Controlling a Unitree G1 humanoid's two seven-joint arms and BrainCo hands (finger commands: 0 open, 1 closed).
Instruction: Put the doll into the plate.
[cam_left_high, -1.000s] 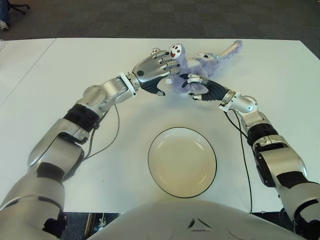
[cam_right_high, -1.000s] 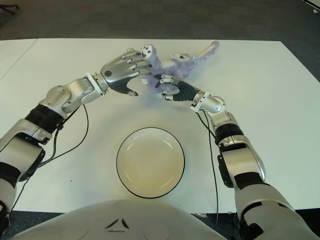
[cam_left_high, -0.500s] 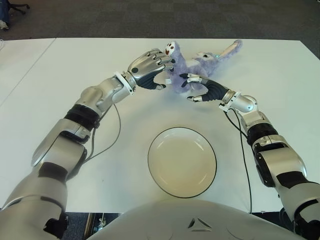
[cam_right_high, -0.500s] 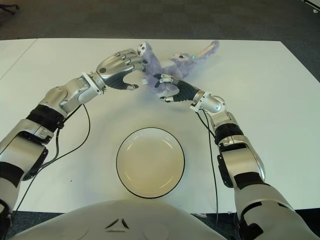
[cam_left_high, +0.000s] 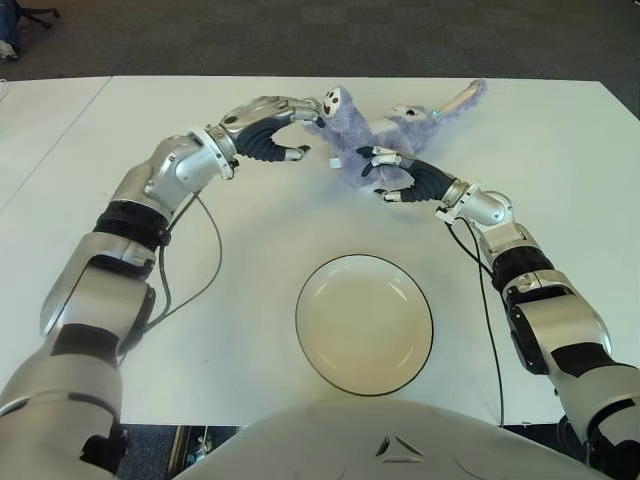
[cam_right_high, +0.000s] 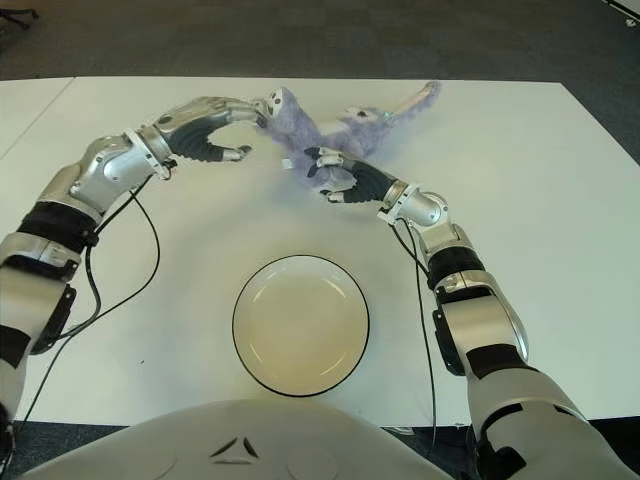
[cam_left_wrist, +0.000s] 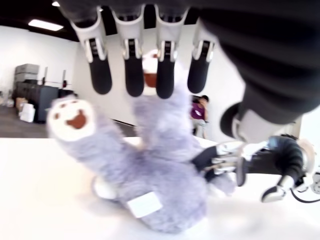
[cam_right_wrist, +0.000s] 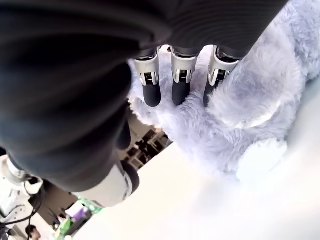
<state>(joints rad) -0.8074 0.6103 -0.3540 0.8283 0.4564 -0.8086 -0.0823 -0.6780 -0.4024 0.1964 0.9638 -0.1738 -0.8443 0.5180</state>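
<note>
A purple plush doll (cam_left_high: 372, 132) lies at the far middle of the white table (cam_left_high: 200, 350), its long ear stretched to the far right. My left hand (cam_left_high: 298, 124) hovers just left of the doll, fingers (cam_left_wrist: 134, 70) spread above the doll's raised paw (cam_left_high: 333, 100) and holding nothing. My right hand (cam_left_high: 392, 178) is at the doll's near side, its straight fingertips (cam_right_wrist: 181, 80) touching the fur (cam_right_wrist: 250, 115) without closing around it. A cream plate with a dark rim (cam_left_high: 301, 322) sits empty near the table's front edge, well short of the doll.
Black cables (cam_left_high: 215, 260) trail from both forearms across the table. A second white table (cam_left_high: 40, 120) adjoins on the left. Dark carpet (cam_left_high: 300, 35) lies beyond the far edge. A person (cam_left_wrist: 198, 107) stands far off in the left wrist view.
My left hand has come off the doll and drawn back to the left, fingers curling. The doll's raised paw has shifted slightly left. My right hand has barely moved.
</note>
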